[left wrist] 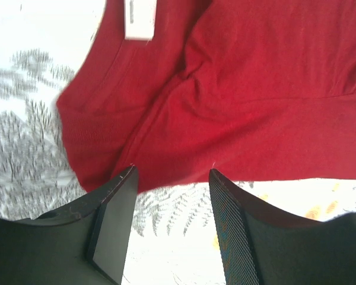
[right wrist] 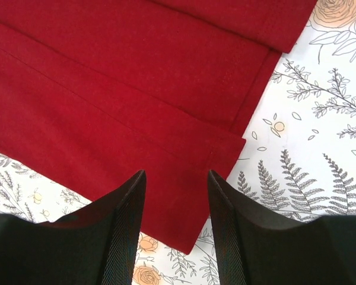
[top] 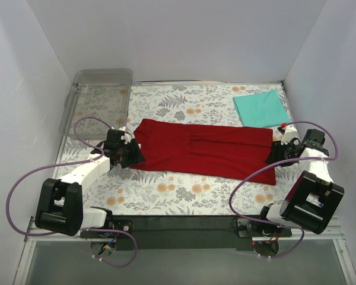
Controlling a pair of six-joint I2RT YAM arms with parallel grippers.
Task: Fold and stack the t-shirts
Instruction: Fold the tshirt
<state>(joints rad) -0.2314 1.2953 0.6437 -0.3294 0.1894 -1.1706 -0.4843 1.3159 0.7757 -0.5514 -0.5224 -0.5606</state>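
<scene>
Top view: the dark red t-shirt (top: 204,148) lies spread across the floral mat (top: 184,196). The folded teal t-shirt (top: 260,108) lies near it, at 1 o'clock. The left gripper (top: 133,155) is at the red shirt's 9 o'clock end and the right gripper (top: 272,153) at its 3 o'clock end.

Left wrist view: the jaws stand open, with the collar edge at 12 o'clock.

Right wrist view: the jaws stand open over the hem corner.

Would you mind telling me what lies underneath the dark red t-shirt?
The floral mat shows on every side of the dark red t-shirt, so the shirt lies on it. Anything else beneath is hidden by the cloth.
</scene>
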